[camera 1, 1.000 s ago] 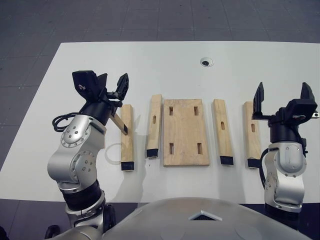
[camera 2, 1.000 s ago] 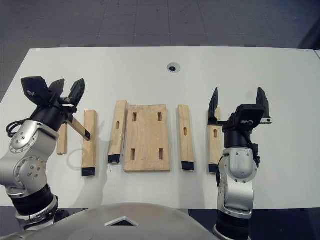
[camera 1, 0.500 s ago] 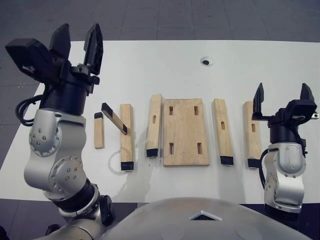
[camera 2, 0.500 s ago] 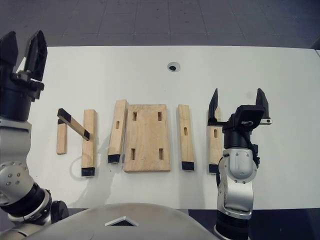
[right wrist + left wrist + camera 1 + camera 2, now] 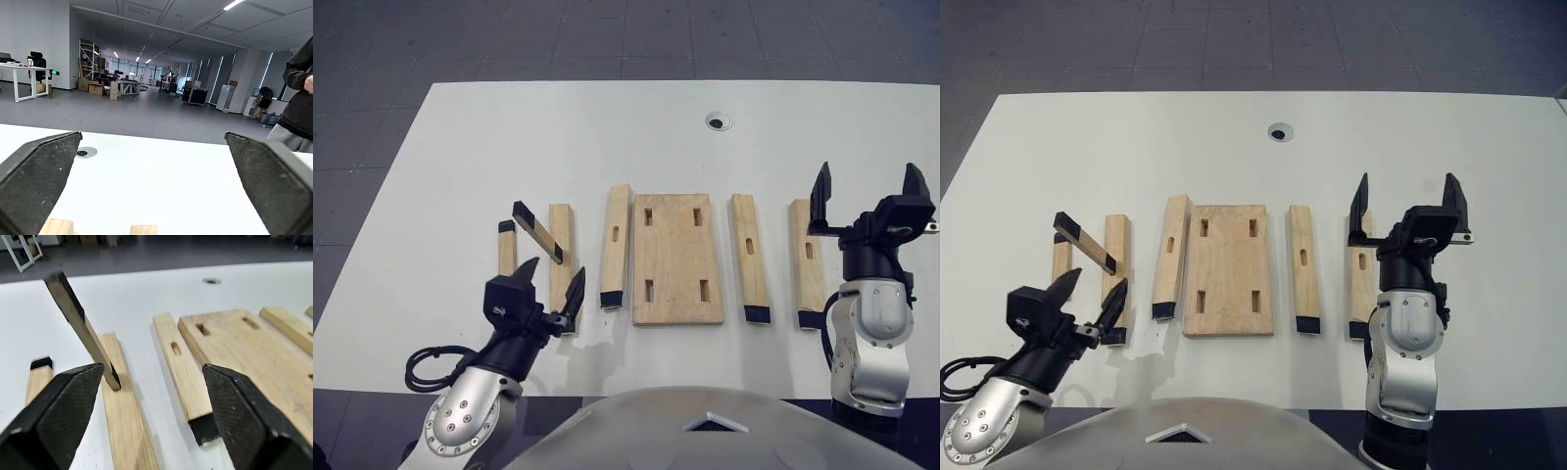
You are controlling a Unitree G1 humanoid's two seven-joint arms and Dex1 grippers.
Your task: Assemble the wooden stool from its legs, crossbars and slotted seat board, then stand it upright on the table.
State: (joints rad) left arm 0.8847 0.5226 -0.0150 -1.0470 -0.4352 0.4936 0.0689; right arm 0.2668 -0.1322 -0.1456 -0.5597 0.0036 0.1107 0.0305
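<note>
The slotted seat board (image 5: 677,259) lies flat mid-table. Two legs (image 5: 616,245) (image 5: 562,266) lie to its left and two more (image 5: 749,257) (image 5: 807,259) to its right. A black-tipped crossbar (image 5: 537,232) stands plugged into the leftmost leg's slot, and a short crossbar (image 5: 507,253) lies flat beside it. My left gripper (image 5: 554,280) is open, low over the near end of the leftmost leg, holding nothing. In the left wrist view its fingers (image 5: 54,421) frame the standing crossbar (image 5: 80,328) and the legs. My right gripper (image 5: 867,186) is open, raised beside the rightmost leg.
A round cable hole (image 5: 718,120) sits in the white table (image 5: 460,147) behind the parts. The table's front edge runs close behind my left gripper. A person in dark clothes (image 5: 298,107) stands in the room past the far right of the table.
My left arm came down from high over the table's left side to low near the front edge, by the near end of the leftmost leg. The right arm and the wooden parts stayed put.
</note>
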